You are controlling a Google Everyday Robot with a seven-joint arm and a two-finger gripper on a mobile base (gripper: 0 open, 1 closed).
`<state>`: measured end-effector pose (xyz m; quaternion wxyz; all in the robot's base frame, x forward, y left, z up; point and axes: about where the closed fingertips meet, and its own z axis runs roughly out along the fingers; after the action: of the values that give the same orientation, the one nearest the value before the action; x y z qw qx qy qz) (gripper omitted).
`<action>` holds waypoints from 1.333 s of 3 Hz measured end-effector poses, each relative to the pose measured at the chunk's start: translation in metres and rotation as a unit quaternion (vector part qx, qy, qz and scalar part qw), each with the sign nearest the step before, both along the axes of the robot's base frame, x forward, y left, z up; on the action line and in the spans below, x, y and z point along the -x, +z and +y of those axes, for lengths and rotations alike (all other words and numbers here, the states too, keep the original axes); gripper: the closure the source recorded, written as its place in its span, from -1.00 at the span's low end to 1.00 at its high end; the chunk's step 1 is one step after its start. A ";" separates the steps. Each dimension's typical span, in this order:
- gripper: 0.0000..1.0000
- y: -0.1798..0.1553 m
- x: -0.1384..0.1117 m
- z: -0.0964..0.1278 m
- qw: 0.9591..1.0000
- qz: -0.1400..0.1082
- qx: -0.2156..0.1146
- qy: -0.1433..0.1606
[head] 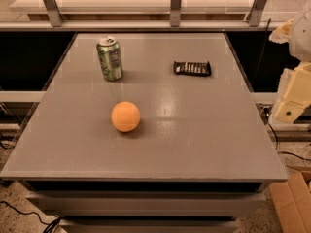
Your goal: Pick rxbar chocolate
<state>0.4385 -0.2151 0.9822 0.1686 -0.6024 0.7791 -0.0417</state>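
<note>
The rxbar chocolate [192, 68] is a small flat black bar with a row of white lettering. It lies flat on the grey table [194, 140] at the back right. My gripper [290, 106], a cream-coloured piece on the arm, hangs off the table's right edge, to the right of the bar and nearer the front. It holds nothing that I can see and does not touch the bar.
A green soda can [109, 58] stands upright at the back left. An orange ball [125, 116] rests left of the table's middle. A railing [175, 6] runs behind the table. A cardboard box [294, 203] sits on the floor at the lower right.
</note>
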 end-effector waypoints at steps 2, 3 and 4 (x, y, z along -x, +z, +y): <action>-1.00 0.002 -0.012 0.001 1.000 -0.006 0.007 0.003; -1.00 0.000 -0.039 0.012 0.999 -0.017 0.009 0.032; -1.00 -0.007 -0.070 0.030 0.997 -0.025 0.000 0.066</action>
<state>0.5089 -0.1852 0.9754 0.1898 -0.6516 0.7330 -0.0455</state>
